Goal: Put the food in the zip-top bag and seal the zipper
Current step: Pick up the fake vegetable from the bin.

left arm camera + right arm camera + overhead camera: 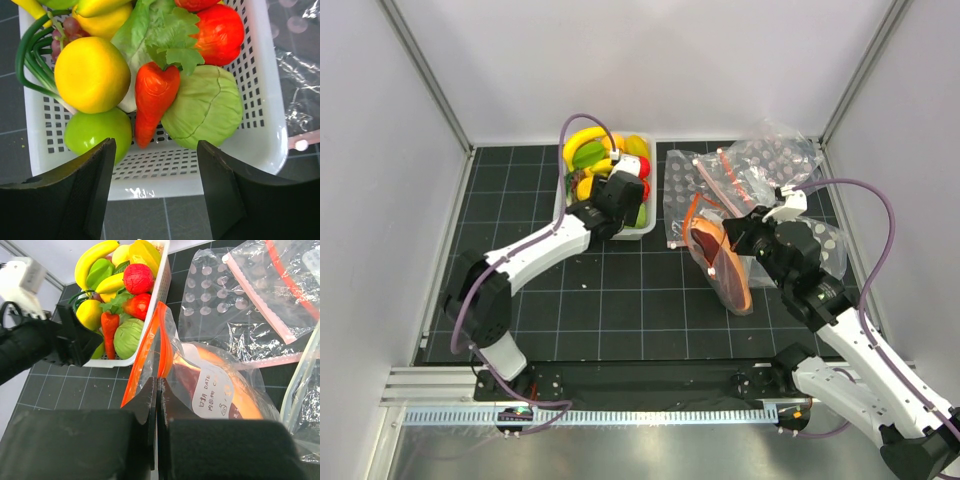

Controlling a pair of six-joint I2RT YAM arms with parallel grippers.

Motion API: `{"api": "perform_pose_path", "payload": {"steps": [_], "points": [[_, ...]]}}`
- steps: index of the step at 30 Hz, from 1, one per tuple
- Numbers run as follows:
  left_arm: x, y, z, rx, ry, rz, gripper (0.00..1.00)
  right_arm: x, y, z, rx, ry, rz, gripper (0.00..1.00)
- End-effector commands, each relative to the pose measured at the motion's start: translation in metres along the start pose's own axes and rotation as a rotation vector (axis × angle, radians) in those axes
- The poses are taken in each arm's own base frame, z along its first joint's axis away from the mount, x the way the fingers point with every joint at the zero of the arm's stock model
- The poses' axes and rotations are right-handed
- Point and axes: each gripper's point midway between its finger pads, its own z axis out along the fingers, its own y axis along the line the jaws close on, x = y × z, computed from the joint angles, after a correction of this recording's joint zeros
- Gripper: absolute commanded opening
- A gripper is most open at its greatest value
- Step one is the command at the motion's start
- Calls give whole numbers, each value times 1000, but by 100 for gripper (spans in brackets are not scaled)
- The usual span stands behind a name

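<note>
Both help: left gripper (155,146), wide open over the basket (270,125), should drop straight on the carrot (152,97); right gripper (156,385) pinches the bag (200,365).

White label (212,395) on the zip-top bag (176,347) reads "DATE".

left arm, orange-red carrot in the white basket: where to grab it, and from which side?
Grip the carrot across its thick shoulder, just below the green leaves, coming straight down from above. Its long axis runs between the open left gripper's fingers, so they would close across its width. The tapered tip sits between the green apple and the cabbage, and would likely slip.
</note>
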Motion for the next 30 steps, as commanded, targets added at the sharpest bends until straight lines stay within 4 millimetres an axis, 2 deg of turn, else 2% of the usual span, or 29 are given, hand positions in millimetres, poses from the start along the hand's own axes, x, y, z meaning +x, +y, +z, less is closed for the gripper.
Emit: {"api": "perform_pose_path", "payload": {"steps": [1,5,6,10,12,17,21,24,30], "points": [[-26,6,12,-50,-66,-14,68,-18,11,0,-43,-63,8,1],[-21,12,28,-67,-53,-16,60,-16,11,0,-45,-60,9,1],[-25,10,32,-51,-72,-17,58,-16,11,1,-45,-60,7,1],[-22,10,47,-46,-93,-8,56,-14,12,3,-49,-54,6,1],[-16,7,56,-49,-96,3,57,-13,12,4,-51,-51,4,1],[1,2,76,-57,-55,30,69,-11,12,5,-54,-44,3,1],[10,3,87,-58,-30,28,68,-10,12,6,-57,-39,4,1],[15,3,92,-30,-11,3,66,-9,13,6,-60,-36,2,1],[22,-6,97,26,12,10,50,-8,14,6,-65,-35,2,1]]}}
